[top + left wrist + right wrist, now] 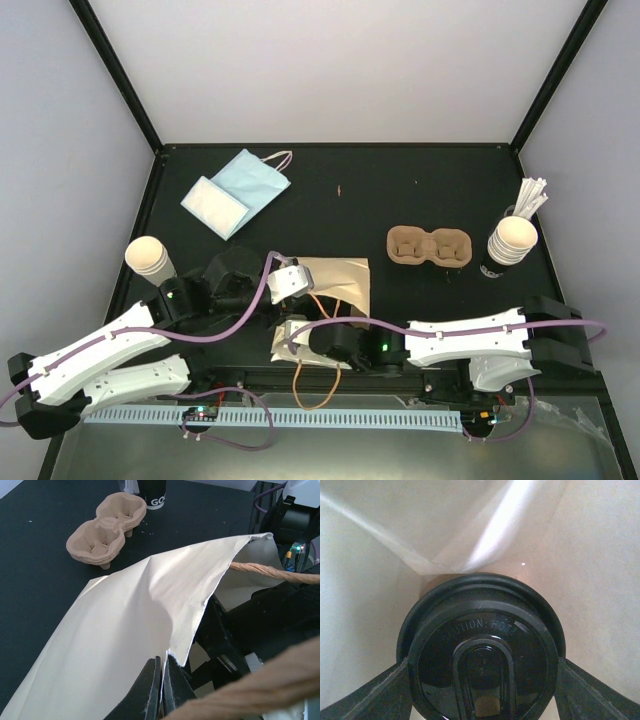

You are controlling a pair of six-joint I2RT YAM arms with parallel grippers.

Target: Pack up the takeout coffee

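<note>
Both arms bend inward from the near edge toward the paper bag (340, 282) at the middle of that edge. The right gripper (482, 695) is inside the bag's mouth, its fingers hidden from overhead. Only its wrist view shows its fingers clamped on either side of the takeout coffee (480, 640), black lid toward the lens, within the bag. The left gripper (161, 685) is pinched closed on the bag's raised upper edge.

Flat black matte table (400, 180), evenly lit. Plain pale-grey wall panels (340, 60) stand behind and beside it; slanted black frame struts (115, 70) meet its far corners.
</note>
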